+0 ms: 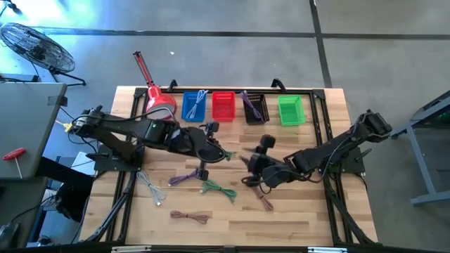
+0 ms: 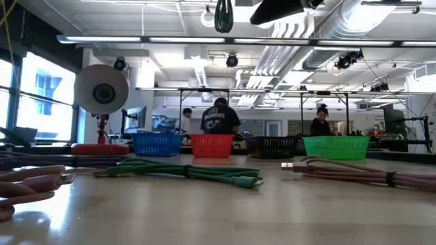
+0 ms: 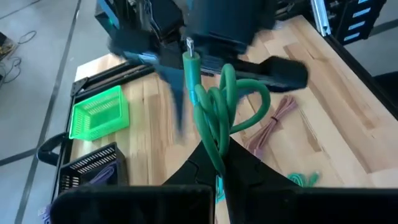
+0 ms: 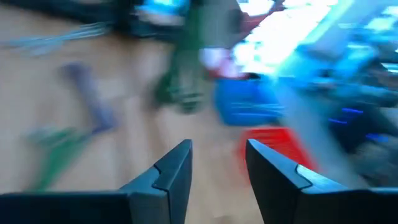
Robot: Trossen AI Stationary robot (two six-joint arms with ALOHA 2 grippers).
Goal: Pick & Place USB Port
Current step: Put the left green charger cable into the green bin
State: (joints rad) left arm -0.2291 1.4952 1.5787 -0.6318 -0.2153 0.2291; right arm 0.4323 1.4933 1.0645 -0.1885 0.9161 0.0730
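My left gripper [image 1: 216, 149] [image 3: 219, 169] hangs over the middle of the table, shut on a coiled green USB cable [image 3: 217, 118]. In the low view the green coil [image 2: 223, 16] hangs high above the tabletop. My right gripper [image 1: 251, 166] [image 4: 217, 167] is open just to the right of it, above the table, and touches nothing. Along the far edge stand a blue basket [image 1: 195, 105], a red basket [image 1: 223, 105], a black basket [image 1: 254, 107] and a green basket [image 1: 290, 110]. The blue and black baskets hold cables. My left gripper pinches the green cable's bundled strands [image 3: 217, 154] between its two fingers, at one end of the coil. The cable is lifted clear of the table. Its loops and one plug end [image 3: 190, 57] reach out beyond the fingertips.
Loose cables lie on the near half of the table: a purple one [image 1: 184, 177], a green one [image 1: 218, 188], a whitish one [image 1: 150, 188], a brownish one [image 1: 190, 216] and a pink one [image 1: 264, 201]. A red tool [image 1: 156, 95] sits at the far left. People stand in the room behind [image 2: 219, 122].
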